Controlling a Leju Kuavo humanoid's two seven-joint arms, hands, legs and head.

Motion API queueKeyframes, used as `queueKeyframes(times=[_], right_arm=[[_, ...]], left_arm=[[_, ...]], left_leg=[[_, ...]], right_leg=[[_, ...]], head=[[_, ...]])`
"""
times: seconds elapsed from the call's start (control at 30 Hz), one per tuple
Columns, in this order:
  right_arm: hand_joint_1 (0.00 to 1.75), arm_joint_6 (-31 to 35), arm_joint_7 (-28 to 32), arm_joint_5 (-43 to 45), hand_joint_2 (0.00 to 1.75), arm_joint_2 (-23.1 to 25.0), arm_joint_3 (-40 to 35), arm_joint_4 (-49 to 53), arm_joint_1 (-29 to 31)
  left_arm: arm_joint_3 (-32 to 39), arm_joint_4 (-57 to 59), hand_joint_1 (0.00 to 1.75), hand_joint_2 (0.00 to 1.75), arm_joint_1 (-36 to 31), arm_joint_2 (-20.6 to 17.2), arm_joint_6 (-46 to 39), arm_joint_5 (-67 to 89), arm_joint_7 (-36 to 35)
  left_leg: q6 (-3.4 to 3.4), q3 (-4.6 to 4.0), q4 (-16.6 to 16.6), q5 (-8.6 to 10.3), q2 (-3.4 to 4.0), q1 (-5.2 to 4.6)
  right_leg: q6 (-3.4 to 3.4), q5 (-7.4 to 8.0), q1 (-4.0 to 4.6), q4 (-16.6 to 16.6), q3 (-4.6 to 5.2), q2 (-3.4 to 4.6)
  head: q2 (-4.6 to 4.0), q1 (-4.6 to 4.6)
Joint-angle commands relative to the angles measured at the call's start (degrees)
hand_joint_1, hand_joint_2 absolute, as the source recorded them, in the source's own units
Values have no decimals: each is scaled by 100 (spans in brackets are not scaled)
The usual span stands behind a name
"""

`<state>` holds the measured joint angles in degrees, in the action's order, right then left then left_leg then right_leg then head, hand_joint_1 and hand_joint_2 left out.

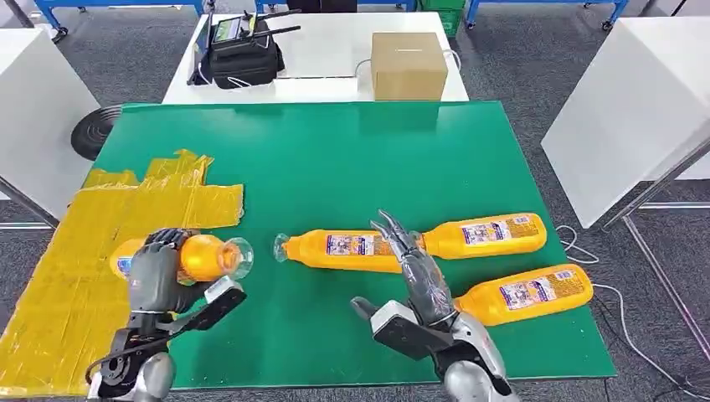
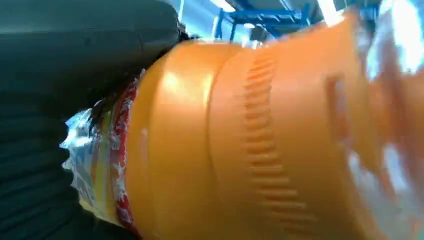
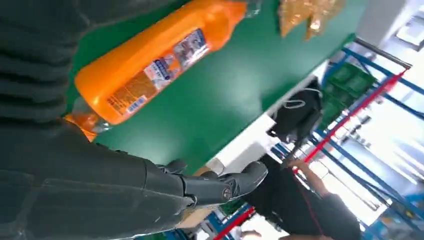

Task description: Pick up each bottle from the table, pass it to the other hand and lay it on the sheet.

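A green table [image 1: 335, 159] seen from above, with a crinkled yellow sheet [image 1: 75, 260] spread over its left part. The robot's left hand [image 1: 155, 276] grips an orange bottle [image 1: 201, 257] around its body, holding it at the sheet's right edge with its clear cap pointing right; whether it rests on the surface or hangs just above is hard to tell. Close up, the left wrist view shows that bottle's ribbed orange shoulder [image 2: 250, 145] and a strip of its label.

The right hand [image 1: 414, 272] is empty, fingers stretched out and apart, poised over the table's centre. Its fingertips overlap a second orange bottle [image 1: 339, 249] lying on its side. A third bottle [image 1: 486, 234] lies just beyond, and a fourth [image 1: 527, 293] lies nearer the front edge, right of the hand.

Behind the green table, a white table holds a black bag [image 1: 243, 54] and a cardboard box [image 1: 408, 65].
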<state>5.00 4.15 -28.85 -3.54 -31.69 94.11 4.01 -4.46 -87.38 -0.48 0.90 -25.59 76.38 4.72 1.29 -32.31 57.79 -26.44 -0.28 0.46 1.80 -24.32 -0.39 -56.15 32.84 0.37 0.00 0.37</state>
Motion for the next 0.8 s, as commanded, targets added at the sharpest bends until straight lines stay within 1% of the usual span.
queueKeyframes(times=[0.03, 0.07, 0.1, 0.17, 0.27, 0.33, 0.4, 0.43, 0.47, 0.5, 0.53, 0.6, 0.7, 0.77, 0.8], right_arm=[[0, -203, -231, -76, 175, -244, -92, -738, 651], [0, -238, -255, -82, 175, -253, -120, -742, 662], [0, -258, -272, -82, 175, -254, -134, -752, 670], [0, -338, -331, -90, 175, -255, -198, -865, 756], [0, -466, -457, -87, 175, -251, -291, -1129, 943], [0, -526, -516, -108, 175, -250, -366, -1311, 1072], [0, -566, -550, -115, 175, -245, -412, -1469, 1155], [0, -590, -596, -115, 175, -250, -435, -1510, 1180], [0, -639, -655, -108, 175, -251, -465, -1598, 1218], [0, -637, -650, -109, 175, -256, -465, -1606, 1216], [0, -659, -682, -113, 175, -253, -490, -1686, 1250], [0, -695, -751, -129, 175, -252, -527, -1838, 1295], [0, -695, -746, -127, 175, -256, -529, -1845, 1285], [0, -716, -831, -148, 175, -256, -548, -1928, 1325], [0, -720, -928, -191, 175, -241, -547, -2024, 1352]], left_arm=[[-706, 2044, 175, 175, -1014, -328, 25, 547, -463], [-730, 2177, 175, 175, -1074, -341, 102, 566, -502], [-737, 2259, 175, 175, -1110, -350, 151, 580, -536], [-780, 2672, 175, 175, -1290, -387, 251, 682, -656], [-833, 3215, 175, 175, -1546, -452, 352, 836, -859], [-823, 3513, 175, 175, -1688, -472, 294, 905, -979], [-795, 3702, 175, 175, -1798, -494, 253, 909, -1019], [-730, 3813, 154, 175, -1850, -477, 219, 988, -1162], [-654, 3895, 99, 175, -1907, -470, 226, 1047, -1308], [-647, 3900, 99, 175, -1927, -481, 238, 1045, -1305], [-597, 3960, 0, 175, -1963, -468, 205, 1089, -1415], [-438, 4043, 0, 175, -2036, -429, 144, 1097, -1610], [-436, 4043, 0, 175, -2052, -433, 153, 1098, -1607], [-402, 4061, 0, 175, -2071, -432, 119, 1233, -1779], [-282, 4130, 0, 0, -2121, -410, 215, 1198, -1885]], left_leg=[[-1, 17, -12, 8, -8, -1], [-1, 16, -9, 6, -6, 0], [-4, 35, -18, 4, -5, 4], [-2, 17, -9, 4, -5, -1], [-4, 32, -14, 2, -1, 1], [-3, 16, -7, 5, 1, 1], [-3, 18, -8, 6, 2, 1], [-3, 14, -7, 6, 2, 0], [-5, 22, -10, 6, 5, 2], [-4, 20, -8, 6, 7, 3], [-3, 17, -7, 6, 6, 1], [-4, 20, -6, 5, 7, 3], [-9, 29, -10, 5, 11, 6], [-7, 20, -6, 5, 6, 3], [-7, 17, -5, 6, 4, 2]], right_leg=[[-2, 2, -1, 11, -20, -11], [-2, 1, 0, 8, -19, -10], [-5, 1, 5, 20, -39, -13], [-2, -1, -1, 6, -19, -9], [-4, -1, 2, 13, -33, -7], [-2, 3, 2, 6, -17, -3], [-3, 4, 2, 7, -19, -2], [-2, 4, 1, 5, -15, -1], [-4, 6, 4, 9, -22, 0], [-3, 6, 4, 8, -21, 3], [-2, 4, 2, 5, -17, 2], [-4, 4, 4, 5, -21, 3], [-5, 3, 7, 9, -30, 5], [-3, 1, 4, 0, -21, 2], [-2, 1, 3, -2, -18, 2]], head=[[0, 0], [0, 0], [0, 0], [0, 0], [0, -2], [0, 0], [0, 0], [0, 0], [0, 0], [0, 0], [0, 0], [0, 0], [0, 0], [0, 2], [0, 0]])
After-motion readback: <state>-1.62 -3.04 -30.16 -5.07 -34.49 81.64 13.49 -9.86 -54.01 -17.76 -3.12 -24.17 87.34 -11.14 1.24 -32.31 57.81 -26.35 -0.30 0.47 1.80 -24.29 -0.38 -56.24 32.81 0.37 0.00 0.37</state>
